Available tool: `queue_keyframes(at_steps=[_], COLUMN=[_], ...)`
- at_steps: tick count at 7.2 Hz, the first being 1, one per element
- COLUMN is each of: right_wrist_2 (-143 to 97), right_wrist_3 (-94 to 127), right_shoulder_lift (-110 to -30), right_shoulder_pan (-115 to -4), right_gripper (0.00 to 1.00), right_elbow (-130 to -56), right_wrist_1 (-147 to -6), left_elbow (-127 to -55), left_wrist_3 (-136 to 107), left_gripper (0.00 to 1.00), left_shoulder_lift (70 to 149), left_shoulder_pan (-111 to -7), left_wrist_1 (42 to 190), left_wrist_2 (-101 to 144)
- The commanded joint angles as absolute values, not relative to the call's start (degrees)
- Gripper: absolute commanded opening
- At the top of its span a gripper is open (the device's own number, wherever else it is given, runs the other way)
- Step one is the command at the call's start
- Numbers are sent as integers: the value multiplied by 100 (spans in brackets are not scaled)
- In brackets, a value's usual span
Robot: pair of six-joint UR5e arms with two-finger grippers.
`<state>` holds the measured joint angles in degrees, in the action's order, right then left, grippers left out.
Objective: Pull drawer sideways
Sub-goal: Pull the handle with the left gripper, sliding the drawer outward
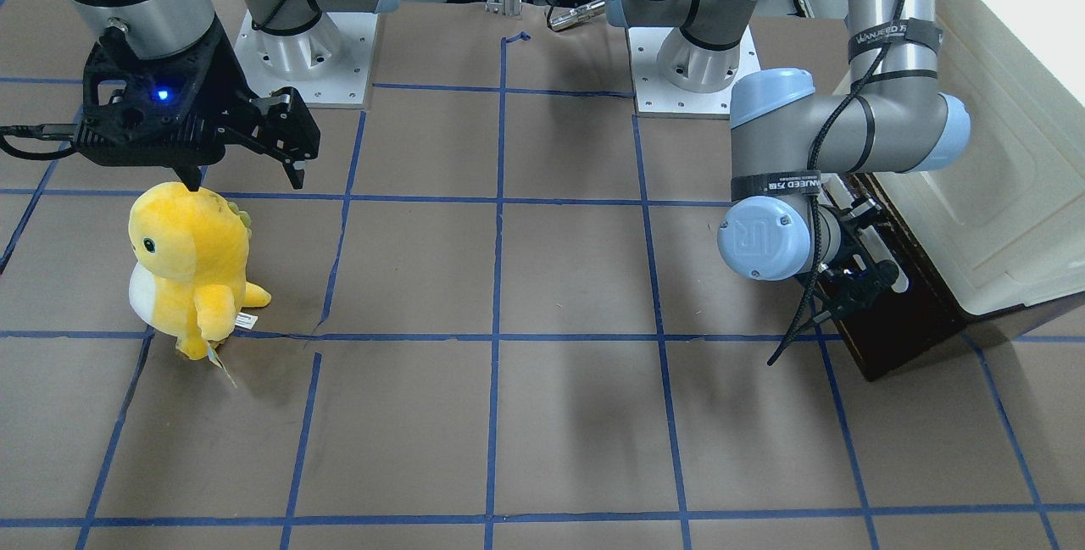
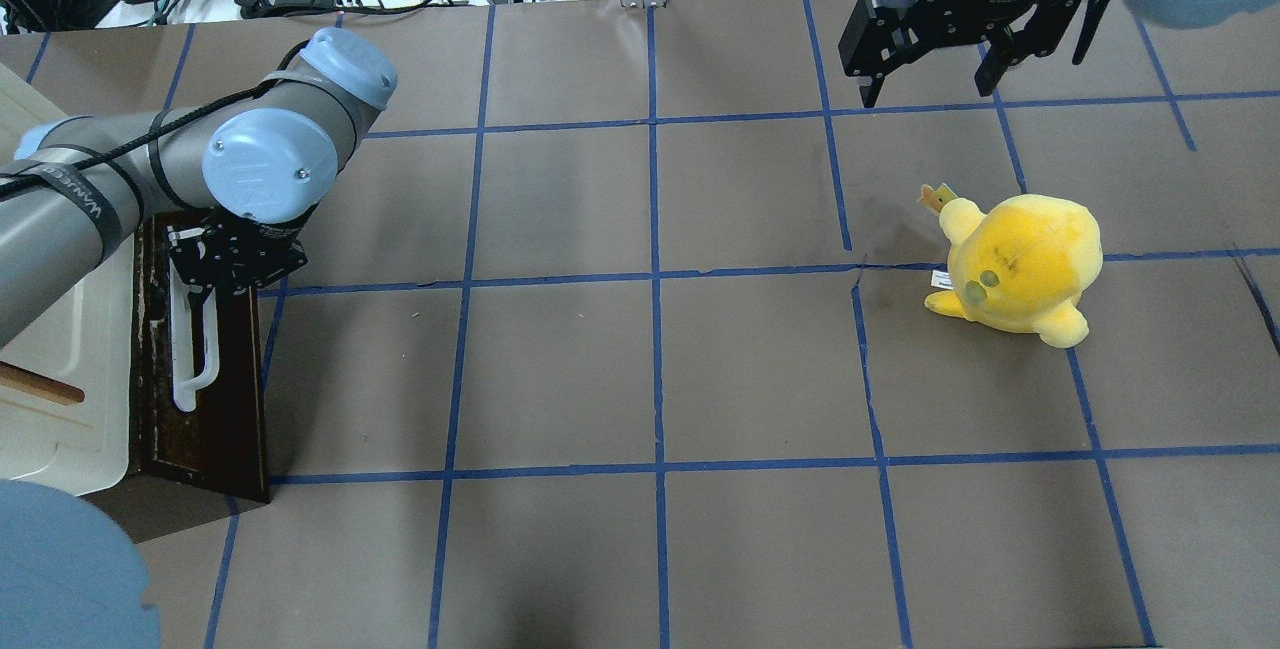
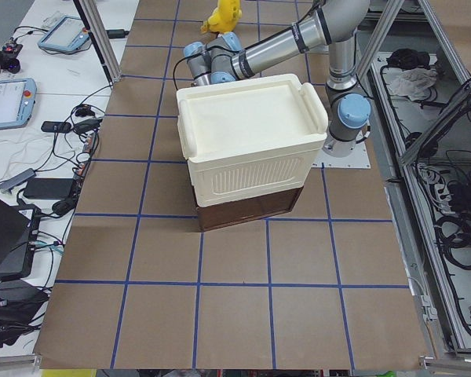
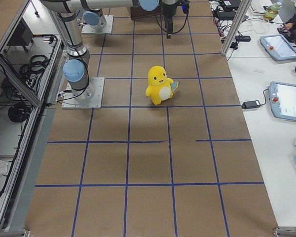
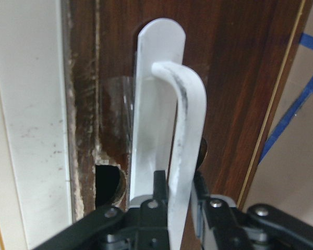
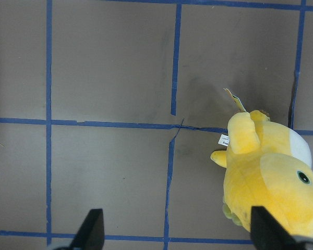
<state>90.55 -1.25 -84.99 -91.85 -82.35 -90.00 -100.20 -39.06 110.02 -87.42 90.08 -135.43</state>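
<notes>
The dark brown drawer [image 2: 215,409] sits closed under a cream-white box at the table's left end; its front also shows in the front-facing view [image 1: 898,330] and the left wrist view [image 5: 235,78]. Its white bar handle [image 2: 185,354] runs along the front. In the left wrist view my left gripper [image 5: 176,195] is shut on the handle [image 5: 185,120], one finger on each side of the bar. It also shows in the overhead view [image 2: 205,279]. My right gripper [image 2: 930,79] hangs open and empty over the far right of the table.
The cream-white plastic box [image 2: 50,369] rests on the drawer's cabinet and also shows in the exterior left view [image 3: 247,133]. A yellow plush toy [image 2: 1020,264] stands on the right half, below my right gripper. Blue tape lines grid the brown table.
</notes>
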Motion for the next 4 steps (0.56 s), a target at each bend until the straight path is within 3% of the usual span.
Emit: queue_keyframes(at_steps=[1, 4], right_wrist_2=[9053, 9053], right_wrist_3=[-123, -123], right_shoulder_lift=[-8499, -8499], right_shoulder_pan=[-9185, -9185], right_gripper=[100, 100], right_elbow=[-8235, -8235], right_wrist_1=[-9000, -9000], left_elbow=[-10002, -9879], left_wrist_3=[-3990, -4077], left_gripper=[0, 0], left_shoulder_lift=[11030, 11100], left_shoulder_pan=[-8789, -8885], left_wrist_1=[9009, 9018], left_wrist_2=[-13465, -13465])
